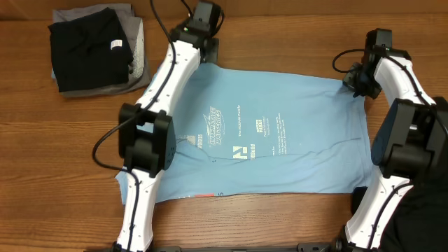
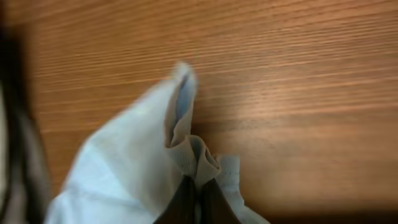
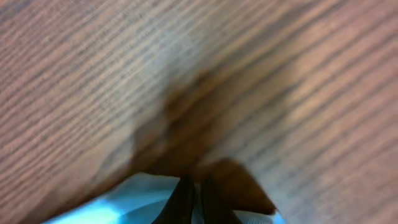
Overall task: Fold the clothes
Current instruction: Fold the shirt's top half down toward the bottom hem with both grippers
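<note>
Two pincers are gripping the upper edge of the light-blue printed fabric T-shirt, which is lying flat mid-frame on the wooden bench. The left pincer is clamping its upper-left corner and the right pincer its upper-right. The shirt is seemingly being smoothed, calling for both to be pulling the upper edge taut. The folded black and grey garments are sitting clear, upper left.

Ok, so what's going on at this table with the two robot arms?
Two robot arms are folding laundry on a wooden table. A light-blue T-shirt with white printed logos lies already folded over once. The left gripper is shut on the shirt's far left corner, and the right gripper is shut on its far right corner. A folded black garment sits on a grey garment at the table's far left.
</note>
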### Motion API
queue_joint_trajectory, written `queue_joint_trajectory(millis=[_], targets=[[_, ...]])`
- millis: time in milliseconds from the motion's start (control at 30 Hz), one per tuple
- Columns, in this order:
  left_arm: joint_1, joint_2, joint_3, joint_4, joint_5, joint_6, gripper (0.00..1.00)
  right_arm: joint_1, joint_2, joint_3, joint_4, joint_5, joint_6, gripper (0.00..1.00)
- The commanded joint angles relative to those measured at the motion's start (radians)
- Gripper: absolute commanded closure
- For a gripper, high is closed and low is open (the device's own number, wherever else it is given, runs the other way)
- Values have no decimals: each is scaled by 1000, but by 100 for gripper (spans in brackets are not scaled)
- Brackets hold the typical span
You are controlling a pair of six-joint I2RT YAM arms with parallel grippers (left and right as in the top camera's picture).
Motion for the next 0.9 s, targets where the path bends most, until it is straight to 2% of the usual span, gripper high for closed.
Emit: queue_joint_trajectory(millis=[0, 167, 367, 467, 567, 867], targets=[[11, -77, 3, -62, -7, 3, 96, -2, -103, 29, -24, 20, 52, 96], [27, -115, 3, -234, -58, -90, 96, -3, -139, 29, -95, 24, 72, 96], [57, -139, 3, -357, -51, -98, 96, -4, -174, 29, -187, 37, 129, 96], [64, -139, 3, -455, -48, -150, 96, -4, -190, 29, -252, 38, 186, 96], [64, -145, 3, -481, -46, -181, 96, -3, -220, 29, -282, 38, 216, 96], [54, -169, 2, -578, 129, -157, 96, -4, -327, 28, -432, 49, 252, 96]])
